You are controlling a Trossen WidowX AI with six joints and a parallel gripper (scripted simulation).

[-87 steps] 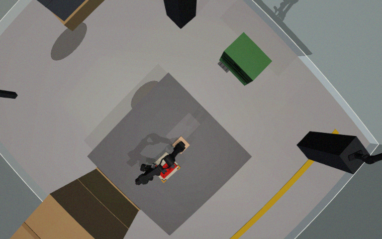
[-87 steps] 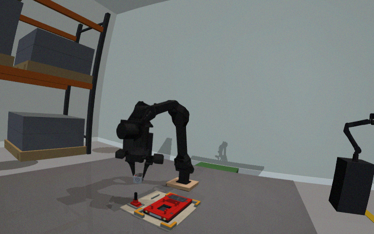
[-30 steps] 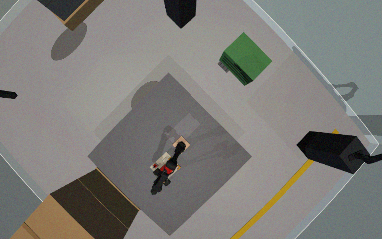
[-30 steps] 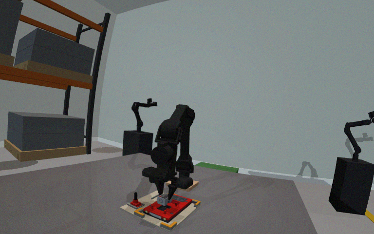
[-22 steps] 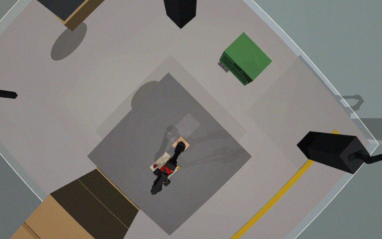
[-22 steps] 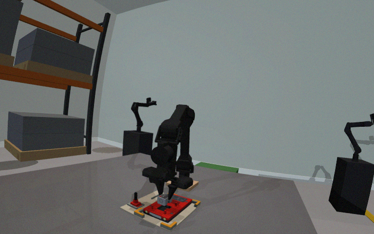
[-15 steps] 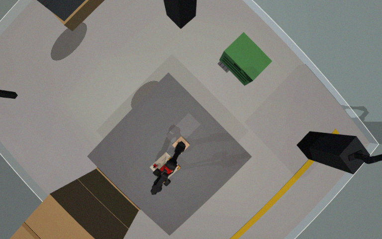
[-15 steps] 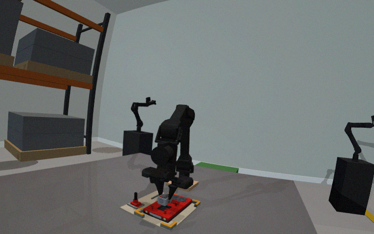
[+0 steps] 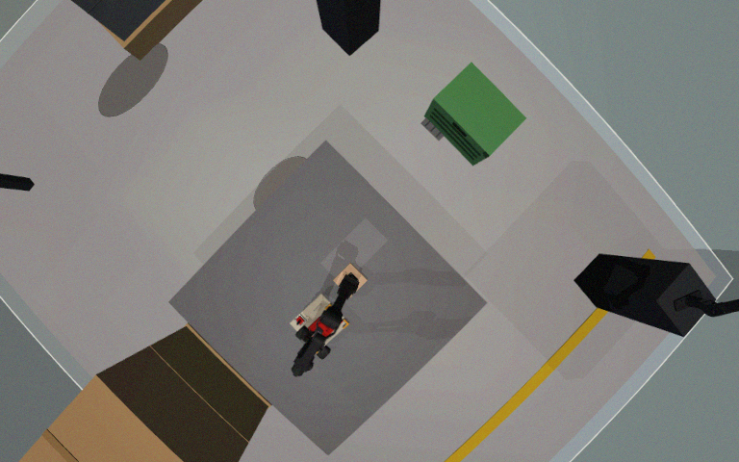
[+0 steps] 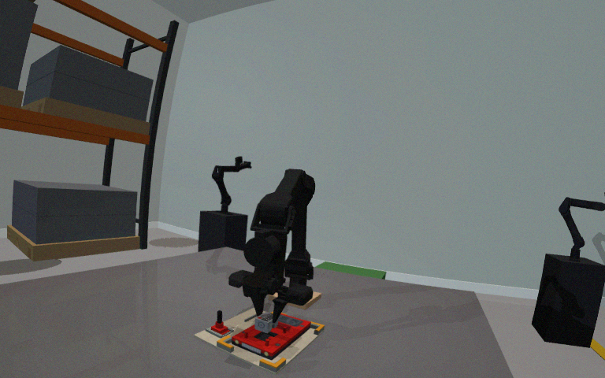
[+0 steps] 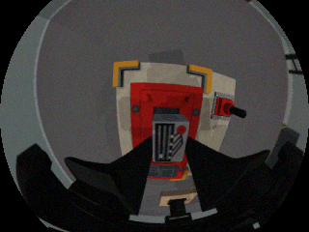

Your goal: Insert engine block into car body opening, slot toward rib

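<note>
Presently the engine block is pinched by the gripper over the car body; slot misalignment with the rib could cause jamming.

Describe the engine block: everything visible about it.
The engine block is a small grey box, its upper face marked with dark parallel bars and a red spot near one corner. It looks like hard plastic or metal. The gripper is shut on it, one dark finger on each side. It sits level over the middle of the red car body; the exterior view shows it still standing proud of the body's top, so not fully down.
</note>
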